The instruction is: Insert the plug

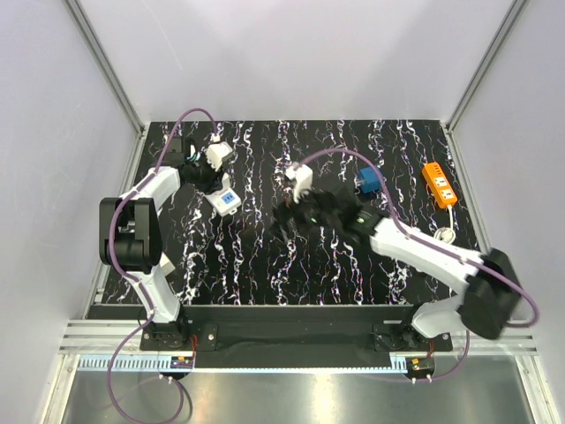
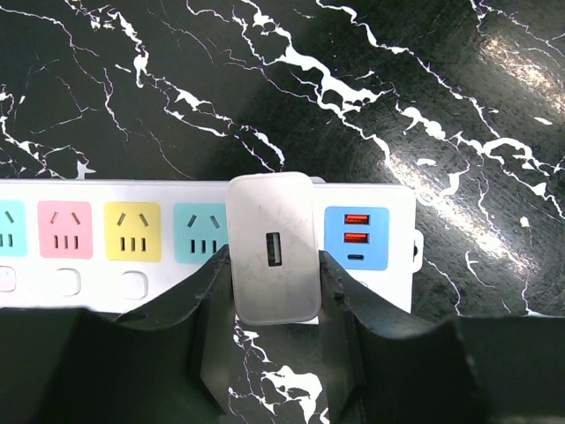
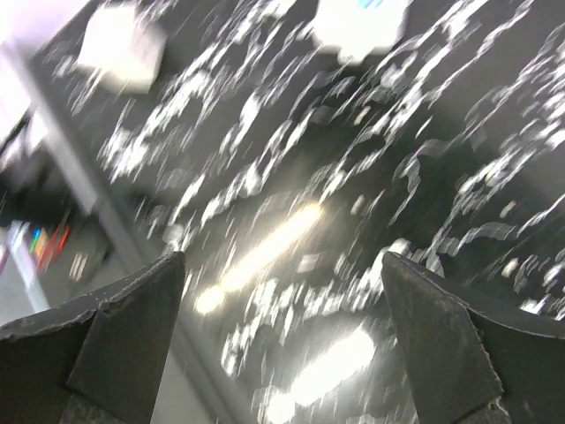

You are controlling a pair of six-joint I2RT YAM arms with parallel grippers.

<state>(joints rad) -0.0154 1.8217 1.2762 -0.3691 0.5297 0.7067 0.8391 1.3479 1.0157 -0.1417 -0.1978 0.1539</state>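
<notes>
Evidently at the insertion step itself. Gripping the white plug (image 2: 272, 252) by its 2 sides with the left claw (image 2: 274, 269), part-closed around it. Parked square over the white power strip (image 2: 397, 265), with the teal socket (image 2: 199, 231) just beside at 9 o'clock and the blue USB panel (image 2: 357, 237) just beside at 3 o'clock, so presumably above a socket hidden beneath. Cannot tell whether the prongs are seated or only resting on the strip's face. Seen from above, working at about 10 o'clock on the table (image 1: 238, 265). Hanging near the table's middle with the right claw (image 3: 282, 265) spread wide and holding nothing; too blurred to say more. Probably calls next for a straight push down into the strip, with the plug level and lined up with the hidden holes, then a release. Might also need the strip braced from its 3 o'clock end, should it slide under the push.
</notes>
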